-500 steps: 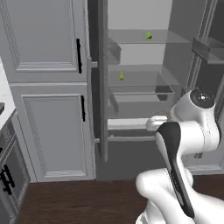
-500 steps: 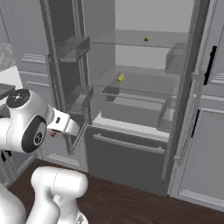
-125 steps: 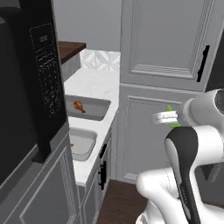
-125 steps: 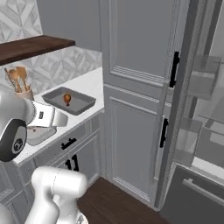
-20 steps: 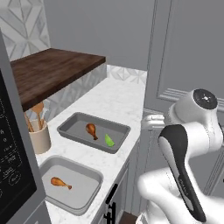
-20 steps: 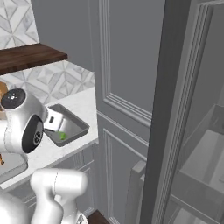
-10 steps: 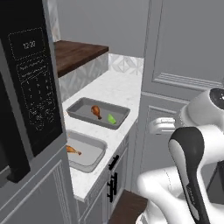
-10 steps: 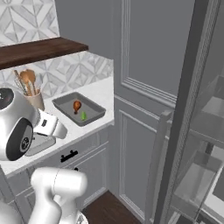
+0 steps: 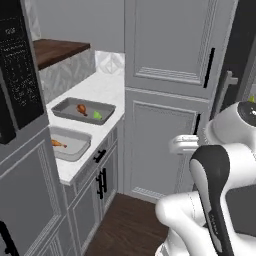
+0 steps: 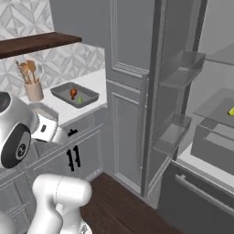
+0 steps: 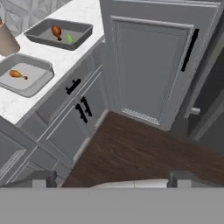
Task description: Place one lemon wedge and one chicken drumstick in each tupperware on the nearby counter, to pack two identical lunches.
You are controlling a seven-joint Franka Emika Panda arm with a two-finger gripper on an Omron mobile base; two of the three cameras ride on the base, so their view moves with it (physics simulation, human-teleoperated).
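Observation:
On the white counter (image 9: 107, 90) stand two grey tupperware trays. The far tupperware (image 9: 70, 106) (image 10: 89, 94) (image 11: 41, 36) holds a chicken drumstick (image 9: 81, 108) (image 11: 57, 31) and a green lemon wedge (image 9: 97, 115) (image 11: 70, 38). In the near tupperware (image 9: 75, 149) (image 11: 30, 83) lies one drumstick (image 9: 57, 143) (image 11: 18, 75) alone. My gripper (image 11: 113, 179) is open and empty. It hangs well off the counter, out over the floor to the right of the trays.
A black microwave (image 9: 17, 75) and a dark wooden shelf (image 9: 57, 50) stand left of the trays. A utensil holder (image 10: 33, 90) sits behind them. Tall grey cabinet doors (image 9: 170, 95) rise ahead. The open fridge (image 10: 201, 119) at right holds another lemon wedge (image 10: 231, 111).
The whole picture has shifted as the base turned: the counter and trays now sit further left and the fridge has come into sight. The trays' contents are unchanged.

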